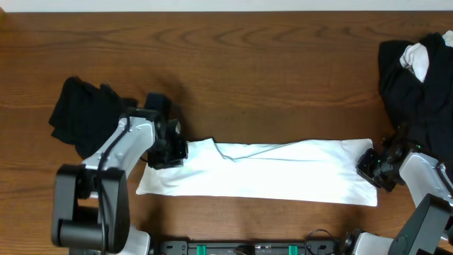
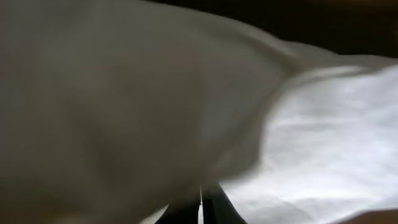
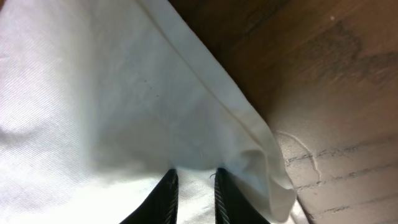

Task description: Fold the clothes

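Overhead and wrist views, read left to right. A crumpled black garment (image 1: 81,117) lies on the bench (image 1: 248,71) just outboard of the left jaws, behind the left arm (image 1: 117,152) and apart from the other cloth.

The left jaws rest at the left end of the white T-shirt (image 1: 269,170). In the left wrist view their dark fingers (image 2: 221,208) stand together with only a thin pale line between them, clamped on the T-shirt's (image 2: 323,143) edge, and the cloth bulges up over and beyond the tips.

The T-shirt lies flat as one long, narrow band that spans the bench from the left jaws to the right jaws. A shallow crease runs along its far edge, nearer the left jaws. No print shows on the upper face.

The right jaws sit at the band's right end. The right wrist view shows their fingers (image 3: 165,199) slightly apart, resting over the T-shirt (image 3: 112,106) without gripping it. A hemmed edge runs diagonally just ahead of the tips, with bare bench (image 3: 336,74) beyond it.

A heap of black and white garments (image 1: 417,78) lies past the right jaws, at the far right corner.
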